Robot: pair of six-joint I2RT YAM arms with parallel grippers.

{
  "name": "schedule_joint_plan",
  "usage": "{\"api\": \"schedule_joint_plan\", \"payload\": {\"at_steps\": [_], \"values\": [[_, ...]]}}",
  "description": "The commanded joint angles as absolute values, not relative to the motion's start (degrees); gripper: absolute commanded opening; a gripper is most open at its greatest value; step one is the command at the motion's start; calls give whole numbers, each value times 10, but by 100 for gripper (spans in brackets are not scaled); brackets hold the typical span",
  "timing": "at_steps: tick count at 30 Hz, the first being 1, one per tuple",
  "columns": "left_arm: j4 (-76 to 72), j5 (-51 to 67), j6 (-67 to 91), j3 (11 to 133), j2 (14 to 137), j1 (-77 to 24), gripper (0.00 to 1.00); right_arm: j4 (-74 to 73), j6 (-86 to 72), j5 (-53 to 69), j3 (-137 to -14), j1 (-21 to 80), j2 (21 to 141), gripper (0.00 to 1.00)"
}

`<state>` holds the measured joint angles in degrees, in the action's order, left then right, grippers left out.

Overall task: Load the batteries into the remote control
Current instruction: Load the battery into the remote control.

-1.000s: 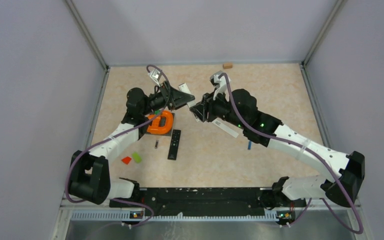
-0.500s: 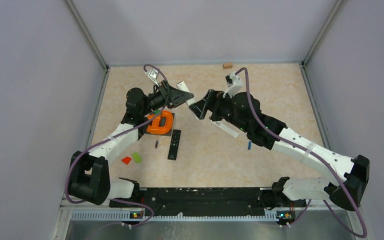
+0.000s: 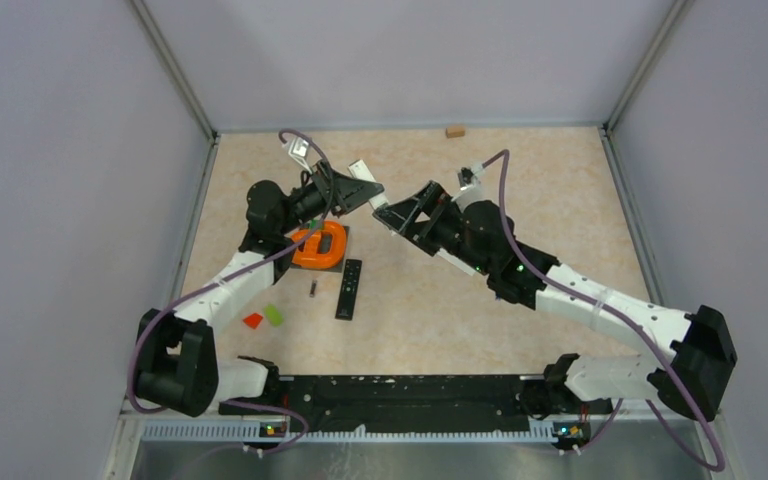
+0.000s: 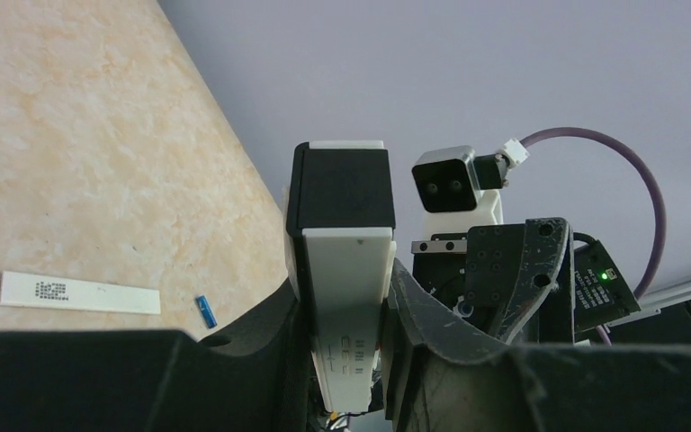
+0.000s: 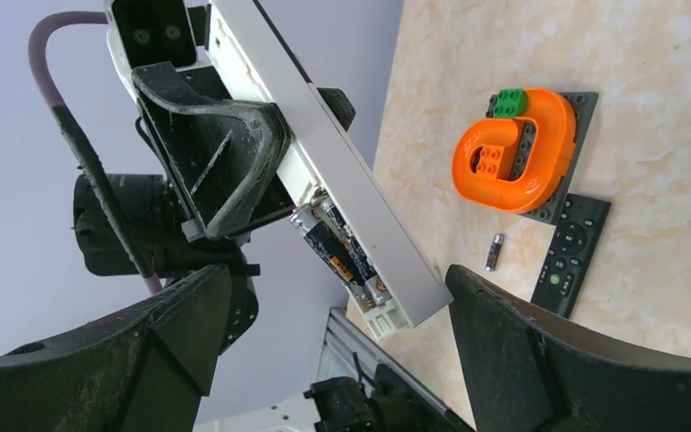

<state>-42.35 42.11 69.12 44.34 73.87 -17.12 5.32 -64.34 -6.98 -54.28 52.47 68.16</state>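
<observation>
Above the far middle of the table (image 3: pixel 520 190), the left gripper (image 4: pixel 346 310) holds a white remote (image 4: pixel 346 270) off the surface, its two fingers pressed against the remote's long sides and the remote's end pointing up and away from the wrist. The left arm rises from its base at the near left, bends at a low elbow by the table's left edge, and runs its forearm forward over an orange curved block (image 3: pixel 320 245) that sits on a grey plate (image 5: pixel 585 112). The right arm folds at its elbow near the right edge and stretches a long forearm diagonally toward the far centre, so the right gripper (image 3: pixel 405 212) faces the left one just beside the remote, jaws spread wide and holding nothing. From the right wrist, the remote's back is open at the lower end, and two batteries (image 5: pixel 337 252) lie side by side in the bay; whether they are fully seated cannot be told. A loose battery (image 3: pixel 312 289) lies on the table just left of a black remote (image 3: pixel 349 288), near the grey plate. A blue battery (image 4: pixel 202 311) lies on the table near a flat white strip (image 4: pixel 79 292). A green brick (image 5: pixel 508 102) sits at the end of the orange block.
</observation>
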Motion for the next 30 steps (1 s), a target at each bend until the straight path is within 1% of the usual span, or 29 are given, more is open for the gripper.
{"api": "schedule_joint_plan", "payload": {"at_steps": [1, 7, 9, 10, 12, 24, 28, 30], "values": [[-468, 417, 692, 438, 721, -171, 0, 141, -691, -58, -539, 521, 691, 91], [-473, 425, 692, 437, 722, -171, 0, 170, -721, -49, -529, 508, 700, 90], [-476, 428, 692, 436, 722, -171, 0, 180, -739, -46, -523, 501, 702, 83], [-477, 429, 691, 435, 722, -171, 0, 183, -747, -42, -521, 496, 702, 78], [-477, 429, 688, 433, 721, -171, 0, 184, -757, -32, -520, 486, 706, 73], [-481, 443, 690, 438, 731, -171, 0, 197, -764, 16, -521, 465, 725, 72], [-481, 445, 690, 437, 730, -171, 0, 202, -757, 38, -523, 458, 734, 68], [-480, 446, 690, 435, 729, -171, 0, 206, -760, 48, -520, 453, 738, 64]]}}
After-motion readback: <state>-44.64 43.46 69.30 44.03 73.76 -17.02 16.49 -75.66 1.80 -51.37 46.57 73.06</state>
